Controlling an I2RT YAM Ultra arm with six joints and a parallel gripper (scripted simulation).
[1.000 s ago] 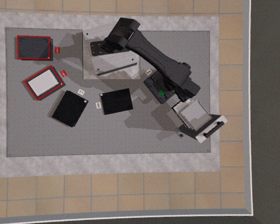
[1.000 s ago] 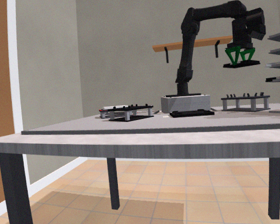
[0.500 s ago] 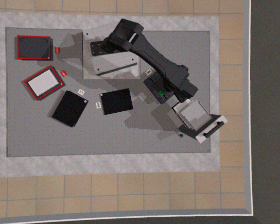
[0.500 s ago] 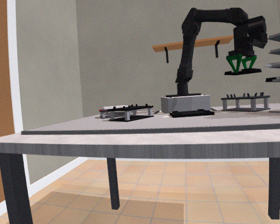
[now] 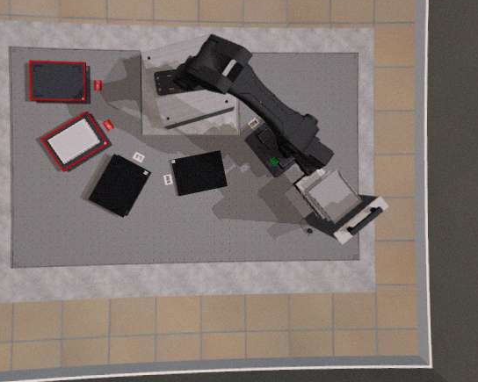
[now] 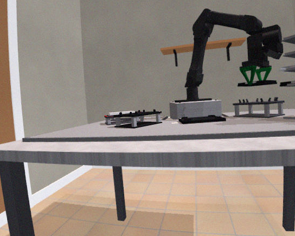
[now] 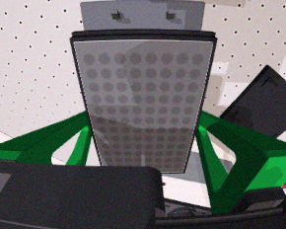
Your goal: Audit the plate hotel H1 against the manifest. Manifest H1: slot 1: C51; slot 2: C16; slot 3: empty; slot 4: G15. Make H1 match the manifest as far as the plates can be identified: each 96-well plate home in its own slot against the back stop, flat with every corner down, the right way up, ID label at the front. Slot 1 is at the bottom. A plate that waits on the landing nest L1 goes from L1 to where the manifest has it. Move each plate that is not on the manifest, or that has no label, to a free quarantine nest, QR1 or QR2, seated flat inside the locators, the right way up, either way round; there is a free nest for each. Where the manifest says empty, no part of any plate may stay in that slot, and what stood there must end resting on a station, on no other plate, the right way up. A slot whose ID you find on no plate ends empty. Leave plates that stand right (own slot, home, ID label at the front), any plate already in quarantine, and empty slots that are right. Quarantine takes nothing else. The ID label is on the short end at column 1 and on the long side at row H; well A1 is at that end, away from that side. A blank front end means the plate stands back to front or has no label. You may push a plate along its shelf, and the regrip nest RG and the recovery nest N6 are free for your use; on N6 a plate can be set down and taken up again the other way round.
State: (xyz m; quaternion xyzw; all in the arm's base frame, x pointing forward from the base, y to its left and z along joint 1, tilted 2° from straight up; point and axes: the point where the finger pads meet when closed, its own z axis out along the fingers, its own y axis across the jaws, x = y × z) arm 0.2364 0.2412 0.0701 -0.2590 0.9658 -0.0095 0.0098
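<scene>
My gripper [image 6: 255,79] has green fingers and is shut on a 96-well plate [image 7: 143,98] with a dark frame and grey wells. I hold the plate [image 6: 257,83] level in the air, above a raised nest with pins [image 6: 258,107]. From above, the plate and gripper [image 5: 271,156] are mostly hidden under the arm, just left of the plate hotel H1 [image 5: 336,198]. The hotel's shelves [image 6: 294,65] show at the right edge of the side view, with a plate on a lower shelf [image 6: 291,83]. I can read no label on the held plate.
Two red-framed quarantine nests stand at the far left: one empty [image 5: 57,81], one with a white plate [image 5: 74,141]. Two black nests [image 5: 119,185] [image 5: 199,173] lie mid-table. The arm's base block [image 6: 195,109] stands at the back.
</scene>
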